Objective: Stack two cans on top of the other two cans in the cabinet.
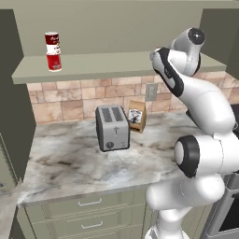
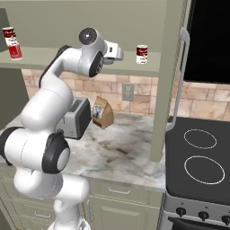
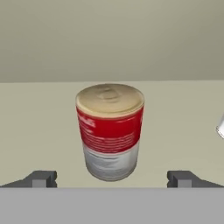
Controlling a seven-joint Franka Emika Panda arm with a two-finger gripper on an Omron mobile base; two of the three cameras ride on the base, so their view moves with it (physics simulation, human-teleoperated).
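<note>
Gripper was wide open w/ nothing held, lined up on the small red-over-grey soup can standing upright on the beige-green cabinet shelf. Looked like the approach step imo; next it'd need to ease fwd and close around it

Two base cameras behind the arm, one hand camera close on the shelf.

The left base view looks forward and down from behind the arm, which rises at its lower right; the right base view does the same with the arm at its lower left. Both share the marble surface, the toaster, the brown bag, the cabinet shelf and the stacked cans at its left end. The hand view sits near, level with the shelf, facing one can between its fingers.
</note>
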